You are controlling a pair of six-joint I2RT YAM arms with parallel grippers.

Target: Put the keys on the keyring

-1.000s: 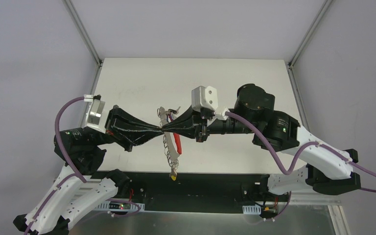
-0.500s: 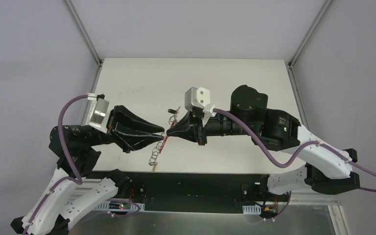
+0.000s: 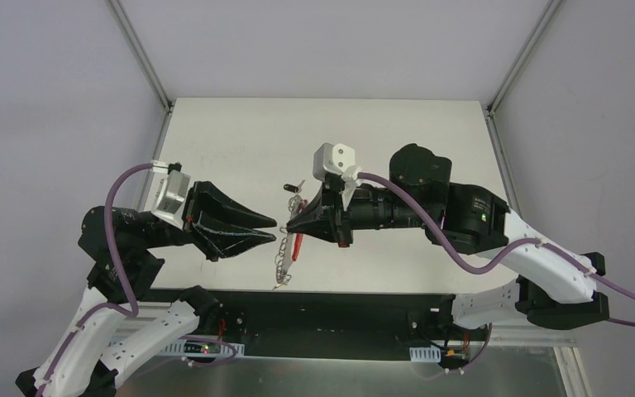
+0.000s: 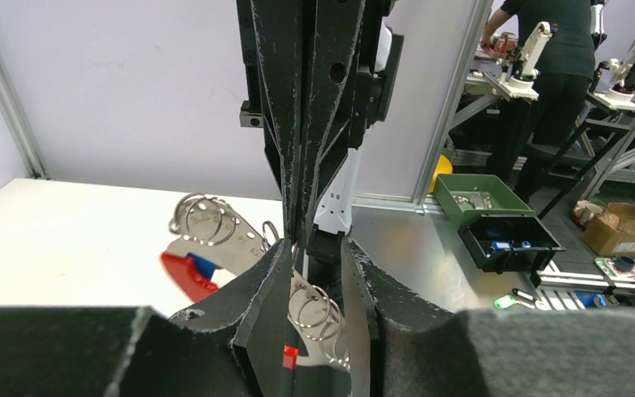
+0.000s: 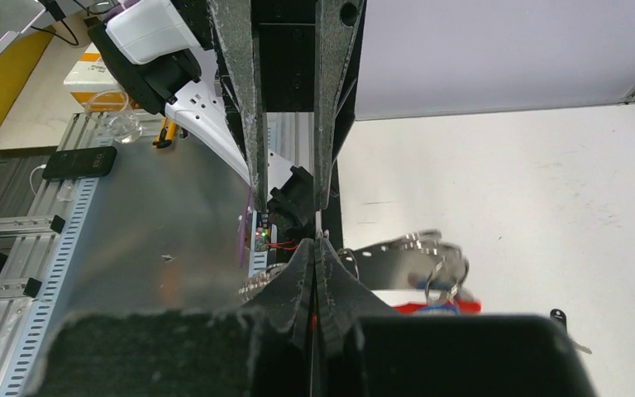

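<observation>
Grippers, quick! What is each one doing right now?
Left gripper: open, holding nothing.
Right gripper: closed, pinching the keyring, which hangs below it.

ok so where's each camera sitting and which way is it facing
top external: above and behind the bases, looking down on the table; both arms show, left gripper open, right gripper shut on the keyring.
left wrist: on that wrist, looks along its own fingers at the right gripper.
right wrist: on that wrist, looks along its own shut fingers at the left gripper.
shared: all three show the keyring; each wrist view shows the other gripper.
</observation>
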